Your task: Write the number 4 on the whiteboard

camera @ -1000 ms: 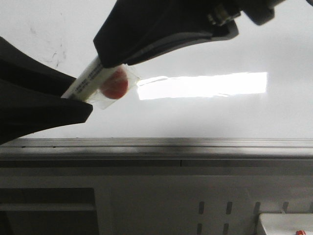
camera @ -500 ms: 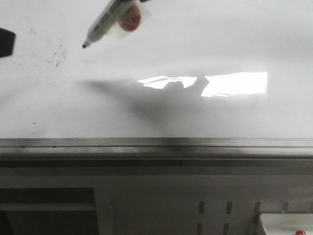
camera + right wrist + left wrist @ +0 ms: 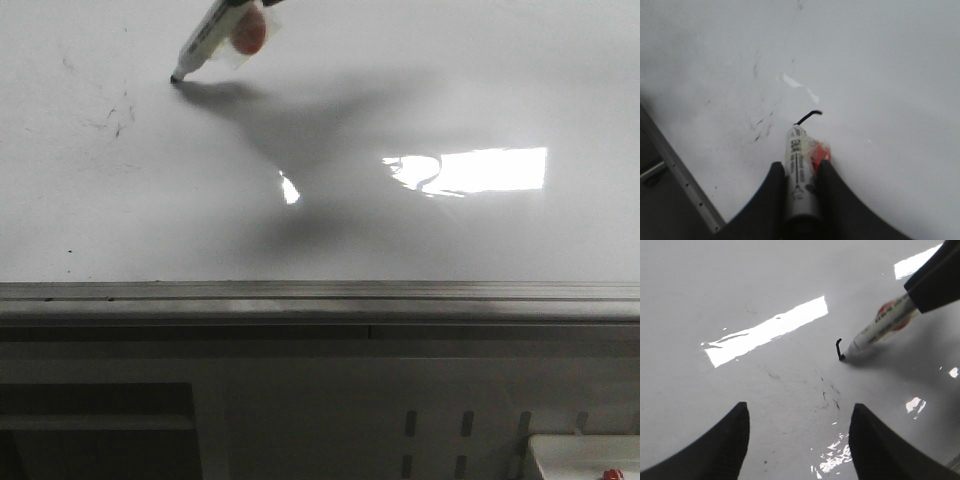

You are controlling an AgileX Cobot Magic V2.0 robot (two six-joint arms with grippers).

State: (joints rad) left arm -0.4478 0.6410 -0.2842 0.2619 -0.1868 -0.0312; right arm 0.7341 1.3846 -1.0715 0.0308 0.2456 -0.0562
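The whiteboard fills the front view above its grey bottom rail. My right gripper is shut on a white marker with an orange tag. The marker slants down from the top edge, and its black tip touches the board. A short black hooked stroke starts at the tip; it also shows in the right wrist view. No whole number 4 is in view. My left gripper is open and empty, hovering over the board near the marker.
Faint grey smudges lie left of the marker tip. A bright rectangular light reflection sits at the right of the board. Below the rail is a grey slotted panel and a white box at the bottom right.
Both black arms have left the front view. The marker has gone up and away across the board, and its tip now rests on the surface, with its shadow meeting it.
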